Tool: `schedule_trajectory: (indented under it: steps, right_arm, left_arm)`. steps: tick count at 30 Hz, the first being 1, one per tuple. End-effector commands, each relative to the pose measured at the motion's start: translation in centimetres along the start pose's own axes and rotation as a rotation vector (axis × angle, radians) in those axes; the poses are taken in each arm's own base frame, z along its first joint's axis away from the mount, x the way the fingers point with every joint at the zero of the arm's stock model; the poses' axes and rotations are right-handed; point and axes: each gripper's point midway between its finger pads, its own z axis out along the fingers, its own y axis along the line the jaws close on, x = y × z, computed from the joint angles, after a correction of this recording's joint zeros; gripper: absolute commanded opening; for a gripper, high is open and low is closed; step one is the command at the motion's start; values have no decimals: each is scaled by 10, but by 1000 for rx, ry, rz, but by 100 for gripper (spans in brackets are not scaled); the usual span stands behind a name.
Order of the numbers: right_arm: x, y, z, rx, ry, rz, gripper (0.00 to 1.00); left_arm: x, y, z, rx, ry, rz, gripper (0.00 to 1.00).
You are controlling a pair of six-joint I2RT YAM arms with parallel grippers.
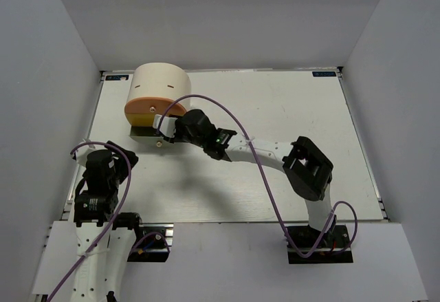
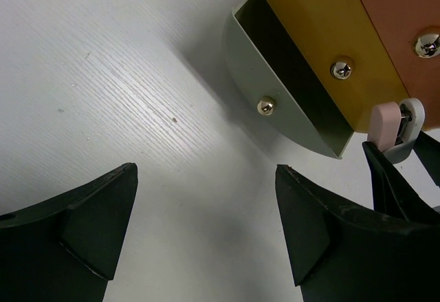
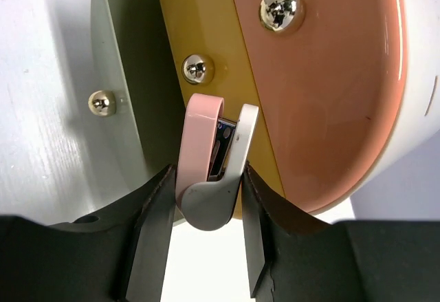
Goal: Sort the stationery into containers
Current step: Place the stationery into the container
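Note:
The cream-beige cylindrical box [image 1: 159,90] lies at the table's back left, its orange round face [image 3: 330,89] with knobs towards me. A yellow drawer [image 3: 199,34] is shut and a grey-green drawer [image 3: 130,75] below it stands pulled out. My right gripper [image 3: 208,173] is shut on a small pink-and-white piece [image 3: 199,137] with a grey hinge end and holds it right at the yellow drawer's front. The piece also shows in the left wrist view [image 2: 385,120]. My left gripper [image 2: 206,206] is open and empty above bare table, left of the drawers. No markers or pens are in view.
White walls enclose the table [image 1: 289,109] at the back and both sides. My right arm [image 1: 261,152] stretches across the middle towards the box. The grey-green drawer [image 2: 289,102] juts out close to my left gripper's right finger.

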Motion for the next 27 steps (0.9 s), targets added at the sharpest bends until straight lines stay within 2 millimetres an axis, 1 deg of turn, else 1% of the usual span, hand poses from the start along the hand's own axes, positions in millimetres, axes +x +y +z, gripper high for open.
schedule_trajectory:
  steps: [1, 4, 6, 7, 10, 12, 13, 15, 17, 18, 19, 20, 21, 22, 24, 26, 27]
  right_arm:
    - [-12, -10, 8, 55, -53, -32, 28]
    - [-8, -3, 11, 26, -45, -35, 28]
    - [-8, -1, 11, 16, -49, -33, 28]
    - [-5, 3, 13, 8, -40, -36, 28]
    - [0, 8, 16, -4, -30, -37, 28]
    - [5, 8, 17, -3, -21, -38, 32]
    - [5, 11, 18, -7, -21, -37, 32]
    - [9, 10, 19, -6, -10, -39, 37]
    - [12, 14, 20, -16, -5, -40, 41]
    - [12, 15, 20, -19, -3, -40, 45]
    - [13, 14, 20, -18, -3, -38, 47]
    - [14, 16, 20, -26, 0, -41, 50]
    - [12, 17, 20, -29, -3, -41, 55]
    - [13, 18, 19, -31, -1, -42, 57]
    - [15, 19, 18, -42, 3, -38, 60]
    - [12, 21, 17, -45, -2, -41, 62]
    - [15, 21, 17, -45, 4, -41, 62]
  left_arm:
    - [-5, -6, -2, 25, -16, 7, 92]
    - [-5, -6, -2, 25, -16, 7, 92]
    - [-5, -6, -2, 25, -16, 7, 92]
    - [-5, -6, -2, 25, -16, 7, 92]
    - [-4, -7, -2, 32, -9, 7, 92]
    - [-4, -7, -2, 32, -9, 7, 92]
    - [-4, -7, -2, 32, -9, 7, 92]
    - [-4, -7, -2, 32, -9, 7, 92]
    - [-4, -7, -2, 32, -9, 7, 92]
    - [-4, -7, -2, 32, -9, 7, 92]
    - [-4, -7, -2, 32, -9, 7, 92]
    - [-4, -7, -2, 32, -9, 7, 92]
    - [-4, -7, -2, 32, -9, 7, 92]
    - [-4, -7, -2, 32, -9, 7, 92]
    - [-4, -7, -2, 32, -9, 7, 92]
    - [-4, -7, -2, 32, -9, 7, 92]
    - [-4, -7, -2, 32, -9, 7, 92]
